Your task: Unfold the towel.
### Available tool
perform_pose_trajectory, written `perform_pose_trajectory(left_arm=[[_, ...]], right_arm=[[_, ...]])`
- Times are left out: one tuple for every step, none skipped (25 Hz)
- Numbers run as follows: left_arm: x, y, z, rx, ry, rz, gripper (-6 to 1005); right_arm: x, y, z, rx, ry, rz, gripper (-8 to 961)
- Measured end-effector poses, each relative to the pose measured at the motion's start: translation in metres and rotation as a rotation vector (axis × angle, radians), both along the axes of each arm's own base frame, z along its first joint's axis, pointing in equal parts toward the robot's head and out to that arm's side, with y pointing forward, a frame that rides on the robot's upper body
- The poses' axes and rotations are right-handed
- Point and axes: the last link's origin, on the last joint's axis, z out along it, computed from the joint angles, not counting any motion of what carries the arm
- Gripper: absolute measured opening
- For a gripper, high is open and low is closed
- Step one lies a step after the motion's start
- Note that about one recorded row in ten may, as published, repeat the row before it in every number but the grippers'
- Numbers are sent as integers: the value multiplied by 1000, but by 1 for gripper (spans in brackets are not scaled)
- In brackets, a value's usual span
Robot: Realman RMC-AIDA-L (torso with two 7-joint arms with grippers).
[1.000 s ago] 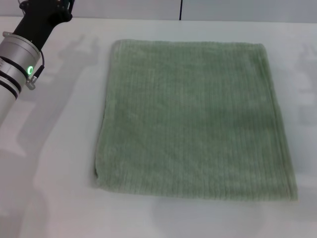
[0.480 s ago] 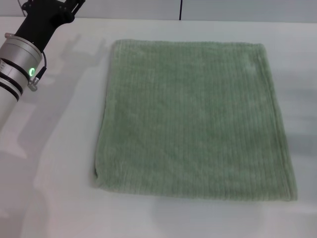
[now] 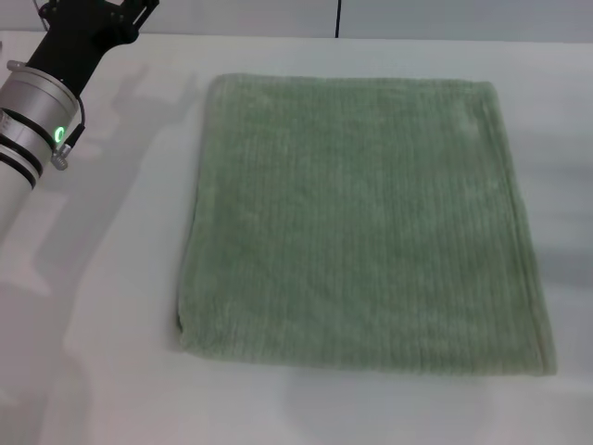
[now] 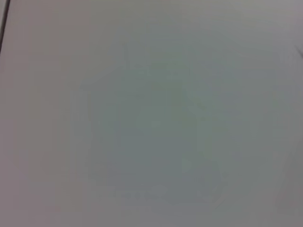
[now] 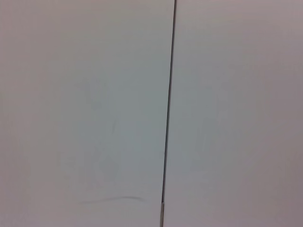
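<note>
The towel (image 3: pixel 361 222) lies flat on the white table (image 3: pixel 102 306) as a roughly square pale green cloth with fine ribbed lines, and its left edge looks thick and doubled. My left gripper (image 3: pixel 111 14) is at the far left corner, cut off by the edge of the head view, well clear of the towel's far-left corner. Behind it runs the silver and black left arm (image 3: pixel 32 120) with a green light. The right gripper is out of view. Both wrist views show only pale surface.
A dark vertical seam (image 3: pixel 338 19) runs along the wall behind the table, and the same seam (image 5: pixel 168 113) shows in the right wrist view. White table surrounds the towel on all sides.
My left arm has barely moved over the last second. The towel has not moved.
</note>
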Motion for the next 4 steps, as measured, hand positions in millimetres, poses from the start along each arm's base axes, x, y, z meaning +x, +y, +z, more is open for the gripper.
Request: perform_pose_trajectory(left_arm=[[0, 0, 0, 0, 0, 0, 816], [0, 0, 0, 0, 0, 0, 818], [0, 0, 0, 1, 5, 0, 821], [0, 0, 0, 1, 5, 0, 821]], right_arm=[[0, 0, 0, 0, 0, 1, 713], [-1, 1, 0, 0, -1, 2, 713], [-1, 1, 0, 0, -1, 2, 713], [-1, 1, 0, 1, -1, 2, 713]])
